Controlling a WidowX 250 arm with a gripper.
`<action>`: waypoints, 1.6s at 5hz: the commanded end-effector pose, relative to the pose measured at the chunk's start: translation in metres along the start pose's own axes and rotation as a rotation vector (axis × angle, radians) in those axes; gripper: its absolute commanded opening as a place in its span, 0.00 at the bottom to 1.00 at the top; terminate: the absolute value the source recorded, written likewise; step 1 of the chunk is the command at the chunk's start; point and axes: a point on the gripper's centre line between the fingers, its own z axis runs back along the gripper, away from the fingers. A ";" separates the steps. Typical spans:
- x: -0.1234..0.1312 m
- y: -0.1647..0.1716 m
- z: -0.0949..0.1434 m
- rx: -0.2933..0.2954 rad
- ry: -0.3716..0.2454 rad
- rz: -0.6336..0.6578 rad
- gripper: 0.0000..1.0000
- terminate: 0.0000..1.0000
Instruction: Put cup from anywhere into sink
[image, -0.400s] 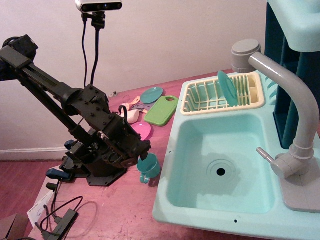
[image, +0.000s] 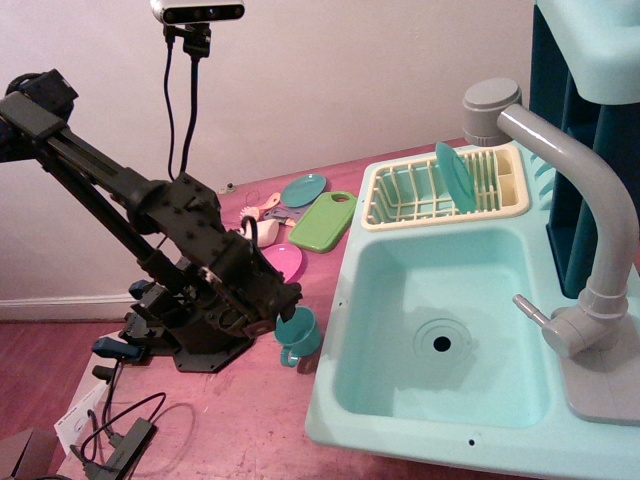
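The small teal cup (image: 300, 335) is tilted just left of the sink's front-left corner, over the red table, with its loop handle pointing down-left. My black gripper (image: 284, 312) reaches down from the left. Its fingers are at the cup's left rim and look closed on it. The pale mint-green sink (image: 345, 395) with a round drain and a grey faucet (image: 590, 220) fills the right side, and its basin holds nothing. The fingertips are partly hidden by the cup's rim.
A cream dish rack (image: 385, 210) with an upright teal plate (image: 455, 175) sits behind the basin. A green cutting board (image: 325, 222), a teal plate (image: 303, 188), a pink plate (image: 283, 262) and small utensils lie on the table behind the arm. The arm base (image: 195, 345) and cables are at the left.
The arm's wrist has shifted slightly down. The cup stays at nearly the same spot by the sink's corner.
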 end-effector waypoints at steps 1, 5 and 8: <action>-0.008 -0.008 -0.012 -0.008 -0.015 0.034 1.00 0.00; 0.013 0.024 -0.034 -0.004 -0.036 0.009 1.00 0.00; 0.025 0.034 -0.031 -0.005 0.005 -0.043 0.00 0.00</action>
